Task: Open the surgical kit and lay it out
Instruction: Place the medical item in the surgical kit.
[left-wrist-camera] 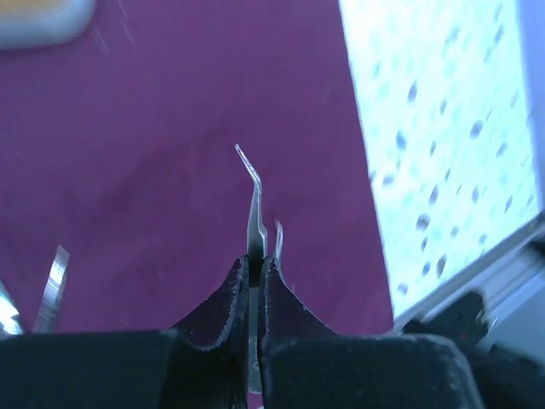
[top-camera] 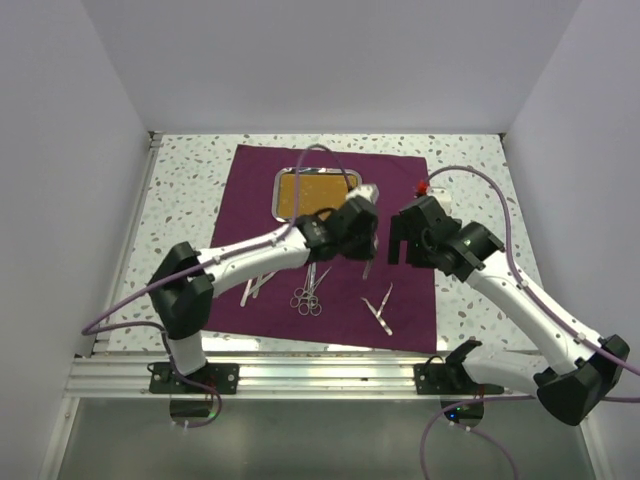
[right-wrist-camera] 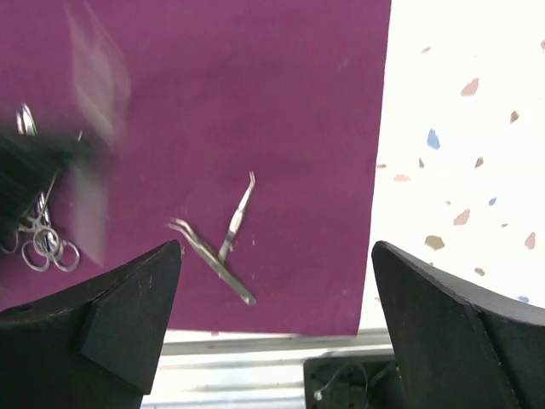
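The surgical kit's maroon cloth (top-camera: 250, 190) lies spread flat on the table. A small steel tray (top-camera: 278, 192) with an amber inside sits at the cloth's far middle. My left gripper (top-camera: 365, 245) hovers over the cloth's centre, shut on bent-tip tweezers (left-wrist-camera: 254, 204) that stick out past its fingertips (left-wrist-camera: 277, 281). Ring-handled scissors and forceps (top-camera: 308, 295) lie on the near part of the cloth. Two crossed tweezers (right-wrist-camera: 217, 251) rest near its front right corner. To the right of the left gripper, my right gripper (top-camera: 402, 243) hangs open and empty above the cloth.
The speckled tabletop (top-camera: 470, 170) shows around the cloth. An aluminium rail (top-camera: 300, 375) runs along the near edge with both arm bases on it. White walls close in the left, right and back. Purple cables loop over the tray and the right arm.
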Available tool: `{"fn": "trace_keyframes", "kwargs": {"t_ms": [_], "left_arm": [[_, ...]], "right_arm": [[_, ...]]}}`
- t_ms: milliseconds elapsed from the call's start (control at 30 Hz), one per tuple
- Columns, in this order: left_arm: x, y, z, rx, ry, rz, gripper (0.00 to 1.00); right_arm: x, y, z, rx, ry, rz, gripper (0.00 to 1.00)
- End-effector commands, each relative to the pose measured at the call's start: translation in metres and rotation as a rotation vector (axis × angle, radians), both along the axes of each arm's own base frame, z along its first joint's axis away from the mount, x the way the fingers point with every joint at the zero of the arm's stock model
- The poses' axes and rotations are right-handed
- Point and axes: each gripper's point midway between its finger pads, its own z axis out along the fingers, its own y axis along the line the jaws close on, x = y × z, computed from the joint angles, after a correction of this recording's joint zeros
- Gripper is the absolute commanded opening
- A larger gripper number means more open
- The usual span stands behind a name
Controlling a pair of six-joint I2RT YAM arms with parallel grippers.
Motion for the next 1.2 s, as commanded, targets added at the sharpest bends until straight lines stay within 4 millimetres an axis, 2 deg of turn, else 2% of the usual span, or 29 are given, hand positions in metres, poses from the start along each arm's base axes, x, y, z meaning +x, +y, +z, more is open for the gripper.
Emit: {"fn": "trace_keyframes", "kwargs": {"t_ms": [0, 67, 167, 333, 367, 400, 433, 500, 533, 567, 633, 733, 767, 833, 867, 933, 967, 1000, 1033, 1067, 1133, 1167], "left_arm": [[-0.052, -0.004, -0.044, 0.04, 0.109, 0.005, 0.0], [-0.07, -0.008, -0.055, 0.051, 0.143, -0.008, 0.0], [-0.084, -0.008, -0.069, 0.095, 0.165, 0.007, 0.0], [-0.099, -0.024, -0.081, 0.093, 0.194, -0.032, 0.0], [-0.1, -0.03, -0.079, 0.085, 0.2, -0.048, 0.04], [-0.105, -0.034, -0.089, 0.096, 0.228, -0.072, 0.14], [-0.108, -0.037, -0.091, 0.102, 0.239, -0.084, 0.36], [-0.112, -0.047, -0.094, 0.101, 0.249, -0.127, 0.5], [-0.113, -0.049, -0.095, 0.107, 0.249, -0.135, 0.61], [-0.114, -0.054, -0.09, 0.105, 0.237, -0.153, 0.67], [-0.113, -0.054, -0.089, 0.123, 0.232, -0.158, 0.73], [-0.108, -0.051, -0.078, 0.148, 0.204, -0.151, 0.74], [-0.103, -0.053, -0.065, 0.142, 0.179, -0.148, 0.74], [-0.094, -0.04, -0.053, 0.202, 0.137, -0.109, 0.74], [-0.087, -0.04, -0.029, 0.181, 0.092, -0.099, 0.74], [-0.075, -0.023, -0.009, 0.224, 0.019, -0.055, 0.77], [-0.068, -0.015, 0.017, 0.199, -0.023, -0.035, 0.78], [-0.061, 0.0, 0.026, 0.231, -0.06, 0.003, 0.84], [-0.054, 0.015, 0.048, 0.219, -0.101, 0.026, 0.89], [-0.048, 0.029, 0.059, 0.237, -0.142, 0.054, 0.97], [-0.039, 0.055, 0.076, 0.284, -0.217, 0.065, 1.0], [-0.034, 0.073, 0.098, 0.273, -0.265, 0.095, 1.0]], "right_arm": [[0.034, -0.002, 0.031, -0.044, -0.14, -0.016, 0.99], [0.043, -0.001, 0.034, -0.071, -0.147, -0.002, 0.98], [0.053, -0.002, 0.033, -0.09, -0.147, -0.017, 0.98], [0.051, 0.004, 0.026, -0.056, -0.118, -0.011, 0.98], [0.05, 0.004, 0.025, -0.053, -0.115, -0.011, 0.99], [0.047, 0.001, 0.022, -0.055, -0.112, -0.016, 0.98], [0.045, -0.001, 0.021, -0.058, -0.113, -0.02, 0.98], [0.039, -0.006, 0.016, -0.065, -0.104, -0.028, 0.98], [0.037, -0.009, 0.019, -0.064, -0.115, -0.035, 0.99], [0.035, -0.012, 0.018, -0.063, -0.117, -0.043, 0.98], [0.029, -0.018, 0.019, -0.059, -0.124, -0.056, 0.98], [0.022, -0.022, 0.02, -0.052, -0.132, -0.069, 0.98], [0.02, -0.021, 0.02, -0.04, -0.129, -0.069, 0.98], [0.017, -0.018, 0.02, -0.005, -0.131, -0.063, 0.98], [0.015, -0.009, 0.023, 0.054, -0.14, -0.039, 0.98], [0.01, 0.006, 0.02, 0.135, -0.131, 0.016, 0.98], [0.007, 0.015, 0.025, 0.192, -0.151, 0.052, 0.98], [0.003, 0.035, 0.024, 0.289, -0.14, 0.123, 0.98], [0.0, 0.043, 0.025, 0.336, -0.146, 0.146, 0.99], [-0.005, 0.051, 0.027, 0.396, -0.158, 0.177, 0.98], [-0.008, 0.055, 0.033, 0.455, -0.186, 0.172, 0.98], [-0.008, 0.055, 0.038, 0.473, -0.211, 0.169, 0.98]]}}
